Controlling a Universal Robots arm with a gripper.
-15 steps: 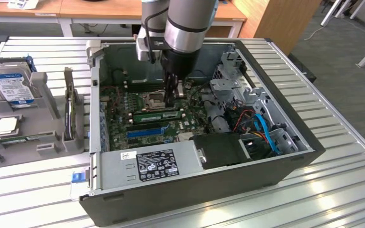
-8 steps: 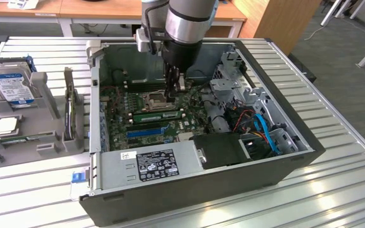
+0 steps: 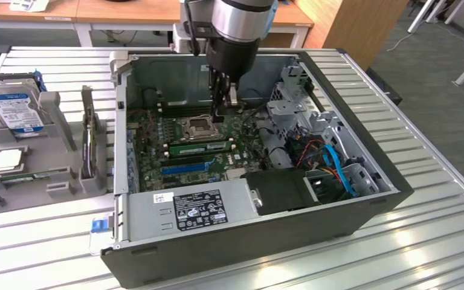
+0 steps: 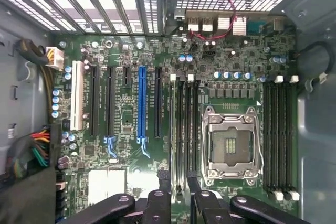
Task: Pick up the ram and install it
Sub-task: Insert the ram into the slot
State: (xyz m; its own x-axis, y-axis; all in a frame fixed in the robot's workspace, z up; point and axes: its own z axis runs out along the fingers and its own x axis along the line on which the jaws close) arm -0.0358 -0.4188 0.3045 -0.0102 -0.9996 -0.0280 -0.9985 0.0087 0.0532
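Long thin green ram stick (image 3: 200, 147) is already sitting in a slot just beside the square metal CPU socket (image 3: 199, 127), black gripper (image 3: 225, 109) is hovering spread over its end, latching unclear.

Exterior camera, raised at middle distance, looks down at an angle across the counter (image 3: 425, 241) into the open computer case (image 3: 240, 248). Wrist camera, close inside, faces straight down past the gripper (image 4: 178, 187) onto the motherboard (image 4: 126, 124). Both views share the CPU socket (image 4: 229, 142).
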